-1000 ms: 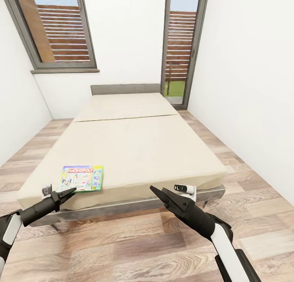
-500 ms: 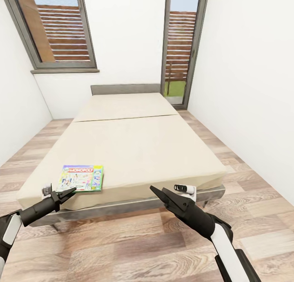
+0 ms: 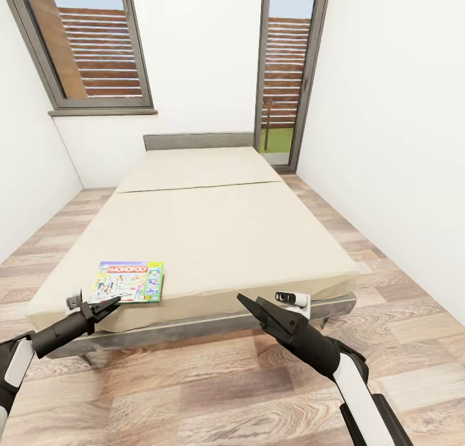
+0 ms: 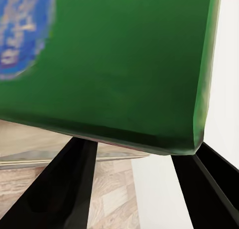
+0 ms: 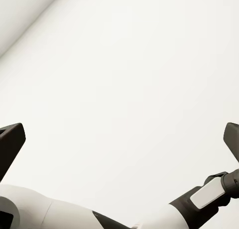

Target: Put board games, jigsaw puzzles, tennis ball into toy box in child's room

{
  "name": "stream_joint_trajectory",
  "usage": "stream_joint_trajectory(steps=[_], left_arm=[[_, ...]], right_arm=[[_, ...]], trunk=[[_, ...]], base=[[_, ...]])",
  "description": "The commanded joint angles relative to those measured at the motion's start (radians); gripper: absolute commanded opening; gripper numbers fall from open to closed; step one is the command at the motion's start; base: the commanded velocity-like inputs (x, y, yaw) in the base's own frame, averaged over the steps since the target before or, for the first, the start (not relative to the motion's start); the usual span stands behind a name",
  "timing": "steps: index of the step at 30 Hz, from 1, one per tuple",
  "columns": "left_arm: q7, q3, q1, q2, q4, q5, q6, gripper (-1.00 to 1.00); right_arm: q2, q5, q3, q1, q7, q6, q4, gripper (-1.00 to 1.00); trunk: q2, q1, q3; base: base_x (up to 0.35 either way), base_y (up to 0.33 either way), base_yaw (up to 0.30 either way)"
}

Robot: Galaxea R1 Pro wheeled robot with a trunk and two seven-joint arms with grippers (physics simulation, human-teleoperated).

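Observation:
A green-and-white Monopoly board game [image 3: 129, 282] is held up by my left gripper over the near left corner of the bed [image 3: 219, 239]. My left gripper [image 3: 111, 302] is closed on the box's near edge. In the left wrist view the green box [image 4: 109, 64] is between the black fingers [image 4: 69, 179] and covers their tips. My right gripper [image 3: 245, 302] hovers open off the foot of the bed with nothing between its fingers [image 5: 10, 139]. The toy box, table, jigsaw puzzles and tennis ball are out of view.
The bed has a grey metal frame [image 3: 194, 326] and a headboard against the far wall. A window [image 3: 90, 45] is at the back left and a glass door [image 3: 284, 77] at the back right. Wood-plank floor [image 3: 213, 381] runs along both sides and the foot.

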Motion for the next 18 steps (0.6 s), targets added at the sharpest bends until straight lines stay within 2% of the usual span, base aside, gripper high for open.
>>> stream_joint_trajectory(steps=[1,13,15,16,18], left_arm=[[-0.002,0.0,0.0,0.0,0.001,-0.006,-0.003,-1.0],[-0.01,0.002,0.0,0.005,-0.011,-0.004,-0.002,-1.0],[-0.044,0.001,0.0,0.015,-0.014,-0.003,0.002,-1.0],[-0.093,0.001,0.0,0.025,-0.015,-0.004,0.008,-1.0],[-0.15,0.0,0.0,0.037,-0.016,-0.006,0.027,-1.0]], right_arm=[[0.0,-0.005,0.0,0.0,0.0,0.006,0.0,1.0],[0.0,-0.005,0.0,0.0,0.0,0.006,0.0,1.0],[0.0,-0.005,0.0,0.0,0.0,0.006,0.0,1.0],[0.0,-0.005,0.0,0.0,0.0,0.006,0.0,1.0],[0.0,-0.005,0.0,0.0,0.0,0.006,0.001,1.0]], trunk=[[0.0,0.0,-0.001],[0.0,0.0,-0.001],[0.0,0.0,-0.001],[0.0,0.0,-0.001],[0.0,0.0,-0.001]], base=[[0.0,0.0,0.0],[0.0,0.0,0.0],[0.0,0.0,0.0],[0.0,0.0,0.0],[0.0,0.0,0.0]])
